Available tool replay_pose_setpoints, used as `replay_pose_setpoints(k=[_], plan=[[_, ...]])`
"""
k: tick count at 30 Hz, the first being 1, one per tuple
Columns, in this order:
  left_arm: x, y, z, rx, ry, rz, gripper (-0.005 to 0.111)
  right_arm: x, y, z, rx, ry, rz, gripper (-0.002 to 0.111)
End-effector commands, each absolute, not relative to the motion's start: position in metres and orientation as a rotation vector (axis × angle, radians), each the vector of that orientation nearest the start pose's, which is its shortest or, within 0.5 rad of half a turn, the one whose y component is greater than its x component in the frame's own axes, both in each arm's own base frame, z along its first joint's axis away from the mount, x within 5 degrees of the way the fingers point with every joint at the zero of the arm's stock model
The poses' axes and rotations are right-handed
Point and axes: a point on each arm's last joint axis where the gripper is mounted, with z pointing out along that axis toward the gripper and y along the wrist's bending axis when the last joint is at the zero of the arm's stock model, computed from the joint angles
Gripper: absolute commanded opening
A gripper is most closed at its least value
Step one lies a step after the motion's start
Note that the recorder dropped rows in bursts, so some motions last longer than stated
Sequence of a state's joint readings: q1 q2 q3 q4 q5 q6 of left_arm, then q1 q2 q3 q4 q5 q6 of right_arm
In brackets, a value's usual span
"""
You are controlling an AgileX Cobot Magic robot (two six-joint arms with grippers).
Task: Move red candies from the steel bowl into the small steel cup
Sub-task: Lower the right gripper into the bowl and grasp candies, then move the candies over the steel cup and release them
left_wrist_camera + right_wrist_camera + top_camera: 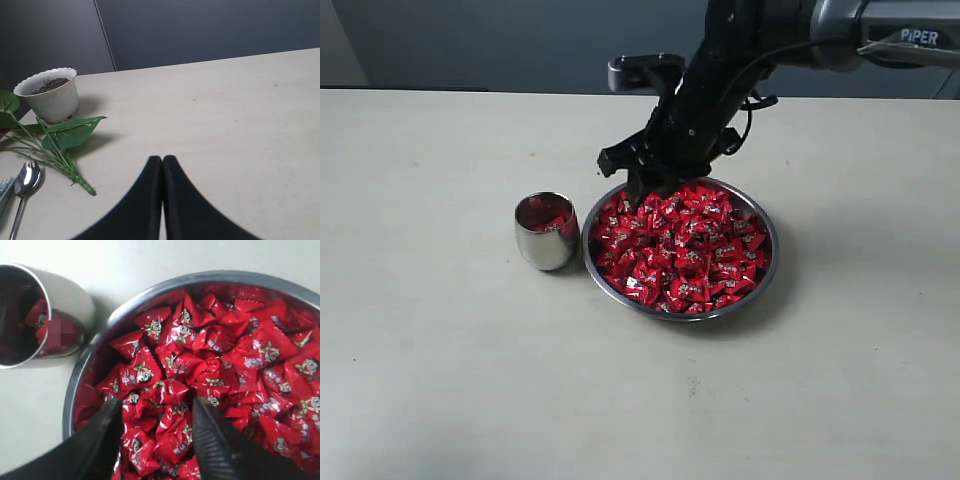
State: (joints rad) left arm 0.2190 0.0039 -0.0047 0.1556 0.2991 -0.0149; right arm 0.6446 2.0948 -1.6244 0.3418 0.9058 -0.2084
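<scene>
Starting with the biggest thing, the pale table [440, 380] holds everything. Next comes the steel bowl [200, 277], wide and shallow and piled full of sweets. Just beside it stands the small steel cup [546, 240], upright, with a few red sweets inside; I cannot tell if the 2 touch. The right gripper [157, 405] hangs over the side of the pile nearest the cup. Its 2 black fingers are spread apart, with the tips still above the wrappers, and it has not pinched anything. The left gripper [161, 159] is far from all this, over bare table, and its 2 fingers are pressed together with nothing between them. Smallest of all are the red candies [690, 250], and nearly all of them lie in the bowl. I think each 1 is very light, with a shiny, slippery, crinkly wrapper and floppy pinched ends. The best place to squeeze is the fat middle of 1 candy lying on top, not its ends. The pile is loose, so the candies next to it may slide or come up too.
</scene>
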Motion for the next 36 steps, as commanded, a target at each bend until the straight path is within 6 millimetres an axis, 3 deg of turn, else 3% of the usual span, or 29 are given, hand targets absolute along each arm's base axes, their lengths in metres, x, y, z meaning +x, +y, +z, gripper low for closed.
replay_pose_setpoints(k=[1,11,13,16,18,23,30,36], plan=[[0.052,0.016,0.187,-0.107,1.774,0.295,0.000,0.342,0.287,0.171,-0.936,2.770,0.536,0.056],[0.052,0.016,0.187,-0.107,1.774,0.295,0.000,0.344,0.290,0.138,-0.914,2.844,0.549,0.055],[0.052,0.016,0.187,-0.107,1.774,0.295,0.000,0.345,0.291,0.136,-0.911,2.844,0.548,0.045],[0.052,0.016,0.187,-0.107,1.774,0.295,0.000,0.345,0.291,0.137,-0.910,2.841,0.548,0.016],[0.052,0.016,0.187,-0.107,1.774,0.295,0.000,0.344,0.290,0.141,-0.909,2.838,0.549,-0.001],[0.052,0.016,0.187,-0.107,1.774,0.295,0.000,0.342,0.289,0.160,-0.915,2.806,0.561,0.000],[0.052,0.016,0.187,-0.107,1.774,0.295,0.000,0.336,0.284,0.210,-0.909,2.693,0.591,0.000],[0.052,0.016,0.187,-0.107,1.774,0.295,0.000,0.329,0.291,0.233,-0.873,2.639,0.761,0.000]])
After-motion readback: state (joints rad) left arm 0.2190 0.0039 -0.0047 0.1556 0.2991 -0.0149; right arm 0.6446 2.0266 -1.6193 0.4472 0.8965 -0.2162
